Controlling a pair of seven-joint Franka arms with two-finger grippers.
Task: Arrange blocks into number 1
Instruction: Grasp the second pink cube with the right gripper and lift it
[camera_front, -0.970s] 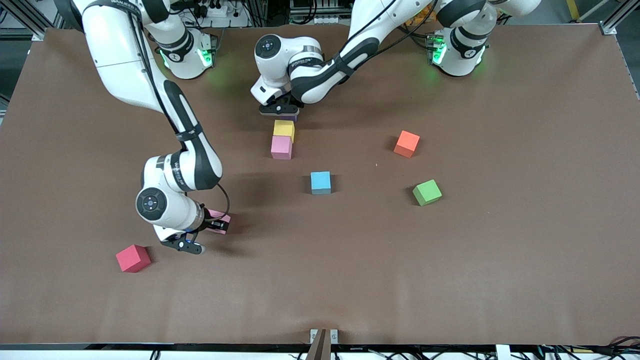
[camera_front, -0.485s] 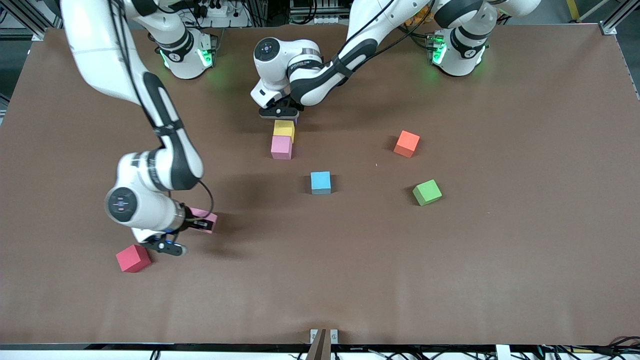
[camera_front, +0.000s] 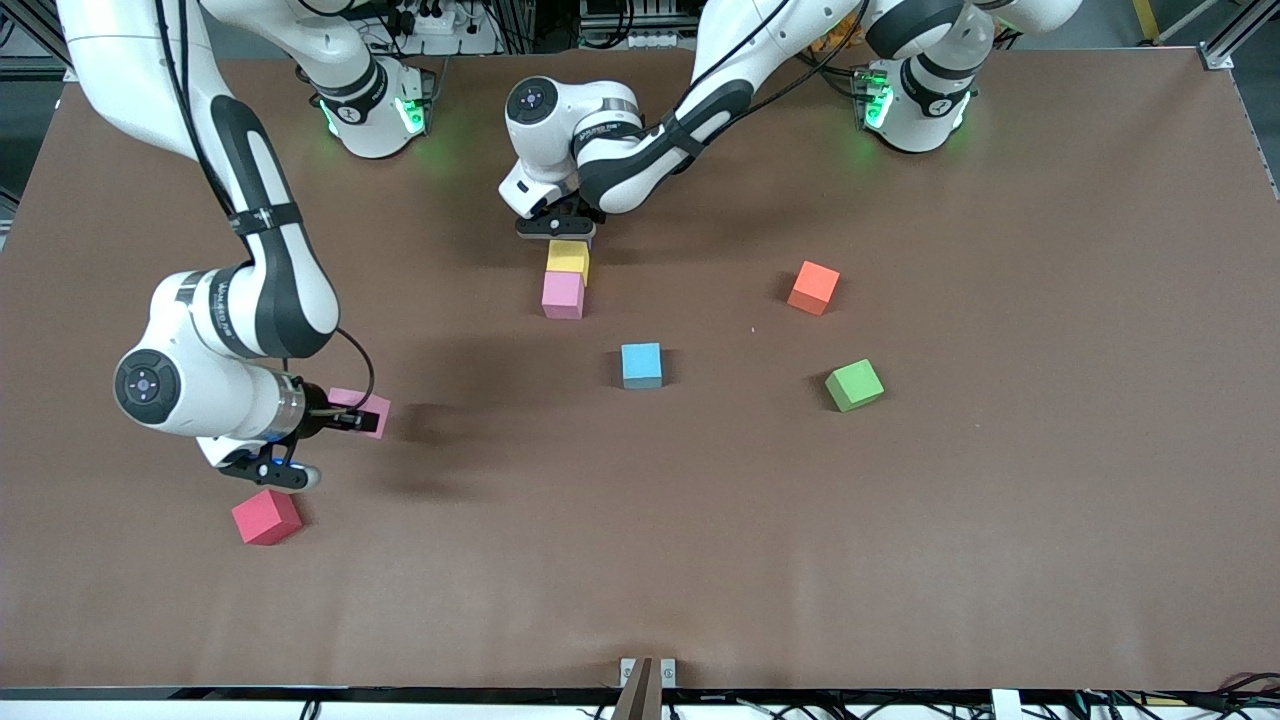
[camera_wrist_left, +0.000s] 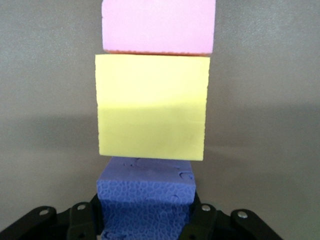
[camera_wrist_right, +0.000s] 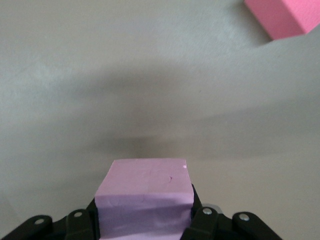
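Observation:
On the table a yellow block (camera_front: 567, 258) and a pink block (camera_front: 563, 295) touch in a short line. My left gripper (camera_front: 556, 228) sits at the yellow block's end of that line, shut on the purple block (camera_wrist_left: 145, 200). In the left wrist view the purple block meets the yellow block (camera_wrist_left: 151, 115), with the pink block (camera_wrist_left: 158, 25) after it. The light blue block (camera_front: 641, 365) lies alone, nearer the front camera. My right gripper (camera_front: 350, 418) holds the second pink block (camera_front: 362, 408) in the air over bare table close to the red cube. That block (camera_wrist_right: 144, 200) fills its jaws.
A red cube (camera_front: 266, 516) lies near the right arm's end of the table, and its corner (camera_wrist_right: 285, 17) shows in the right wrist view. An orange cube (camera_front: 813, 287) and a green cube (camera_front: 854, 385) lie toward the left arm's end.
My right arm has swung toward its own end of the table, carrying the pink block with it. The left gripper has hardly moved at the yellow block.

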